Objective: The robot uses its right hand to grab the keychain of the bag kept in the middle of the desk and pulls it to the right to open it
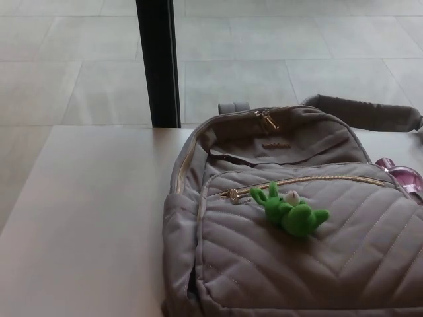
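Grey quilted fabric backpack point(297, 224) lying flat on pale desk point(86, 218), top toward 12 o'clock. Green plush frog keychain point(289, 210) on front pocket, long axis 10-to-4 o'clock, clipped to gold zipper pull point(232, 195) at 9 o'clock end. Neither hand visible.

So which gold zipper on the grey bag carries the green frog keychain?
The lower front-pocket zipper; the green plush frog keychain hangs from it. The top zipper has none.

Soft daylight — slightly hazy (no glare)
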### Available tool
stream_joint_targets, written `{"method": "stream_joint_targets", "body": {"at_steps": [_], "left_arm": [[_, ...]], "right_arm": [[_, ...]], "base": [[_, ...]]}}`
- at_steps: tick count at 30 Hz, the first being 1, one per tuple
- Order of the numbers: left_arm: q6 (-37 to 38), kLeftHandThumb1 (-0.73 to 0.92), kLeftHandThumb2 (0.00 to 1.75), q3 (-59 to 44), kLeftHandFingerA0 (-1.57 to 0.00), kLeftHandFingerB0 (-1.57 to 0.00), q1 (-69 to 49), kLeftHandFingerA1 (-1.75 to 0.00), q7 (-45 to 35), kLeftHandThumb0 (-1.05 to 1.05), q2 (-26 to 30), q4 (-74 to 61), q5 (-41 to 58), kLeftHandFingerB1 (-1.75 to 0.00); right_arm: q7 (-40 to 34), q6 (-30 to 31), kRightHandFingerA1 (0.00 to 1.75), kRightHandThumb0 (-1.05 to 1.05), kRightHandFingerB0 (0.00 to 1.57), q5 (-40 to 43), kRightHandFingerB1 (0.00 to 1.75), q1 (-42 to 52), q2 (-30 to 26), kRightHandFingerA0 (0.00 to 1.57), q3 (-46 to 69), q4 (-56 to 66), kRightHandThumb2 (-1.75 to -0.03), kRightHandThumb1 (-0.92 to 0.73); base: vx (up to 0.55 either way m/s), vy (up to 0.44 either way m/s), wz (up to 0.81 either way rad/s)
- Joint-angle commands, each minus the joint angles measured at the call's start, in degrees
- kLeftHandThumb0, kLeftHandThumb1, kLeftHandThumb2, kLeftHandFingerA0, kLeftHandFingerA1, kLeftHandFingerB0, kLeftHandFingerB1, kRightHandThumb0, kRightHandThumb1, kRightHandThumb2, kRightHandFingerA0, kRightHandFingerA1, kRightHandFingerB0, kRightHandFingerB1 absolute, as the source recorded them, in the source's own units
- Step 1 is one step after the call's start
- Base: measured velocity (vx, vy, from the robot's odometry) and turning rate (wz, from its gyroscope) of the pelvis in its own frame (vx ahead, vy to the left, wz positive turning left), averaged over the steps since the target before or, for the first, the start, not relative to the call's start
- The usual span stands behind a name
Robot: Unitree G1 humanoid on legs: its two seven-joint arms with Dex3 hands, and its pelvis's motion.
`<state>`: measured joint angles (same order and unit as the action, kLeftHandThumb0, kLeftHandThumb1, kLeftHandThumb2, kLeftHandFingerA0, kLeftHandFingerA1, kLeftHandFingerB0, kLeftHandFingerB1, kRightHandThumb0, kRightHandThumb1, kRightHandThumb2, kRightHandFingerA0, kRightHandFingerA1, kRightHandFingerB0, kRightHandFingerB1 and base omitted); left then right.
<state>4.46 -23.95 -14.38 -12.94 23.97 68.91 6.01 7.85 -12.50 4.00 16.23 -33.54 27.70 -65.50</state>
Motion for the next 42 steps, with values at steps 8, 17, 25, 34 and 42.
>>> {"method": "stream_joint_targets", "body": {"at_steps": [8,17,25,34,42], "left_arm": [[1.3,0.66,0.59,-1.3,-0.46,-0.36,1.7,-0.51,-4.5,-0.44,0.9,1.4,2.8,-0.38],[3.7,0.49,0.81,-2.2,-0.46,-0.37,2.5,-0.60,-3.2,-0.50,0.1,3.0,3.2,-0.51],[4.1,0.66,0.60,-1.0,-0.59,-0.56,3.1,-0.55,-2.0,-0.48,-0.5,1.5,2.2,-0.43],[3.5,0.69,0.60,0.3,-0.54,-0.48,2.6,-0.54,-2.2,-0.49,0.0,0.2,0.9,-0.42],[2.7,0.66,0.60,-0.4,-0.57,-0.51,3.0,-0.60,-1.2,-0.45,-0.5,1.0,1.8,-0.44]], "right_arm": [[3.4,4.7,0.60,-0.79,0.19,15.5,0.39,-11.9,-2.4,0.46,14.5,16.6,-0.59,-0.65],[2.0,13.2,0.78,-0.74,0.32,21.2,0.38,-21.6,-0.7,0.70,12.3,49.7,-0.59,-0.61],[1.7,23.4,0.53,-0.77,0.12,22.1,0.40,-27.0,-2.1,0.23,2.0,73.9,-0.86,-0.48],[4.4,27.0,0.53,-0.74,0.18,16.5,0.41,-31.8,0.3,0.24,-12.9,85.2,-0.83,-0.47],[10.0,28.0,0.50,-0.79,0.23,3.6,0.30,-31.1,-1.8,0.36,-27.1,88.9,-0.61,-0.67]], "base": [[0.00,0.000,0.00],[0.00,0.000,0.00],[0.00,0.000,0.00],[0.00,0.000,0.00],[0.00,0.000,0.00]]}}
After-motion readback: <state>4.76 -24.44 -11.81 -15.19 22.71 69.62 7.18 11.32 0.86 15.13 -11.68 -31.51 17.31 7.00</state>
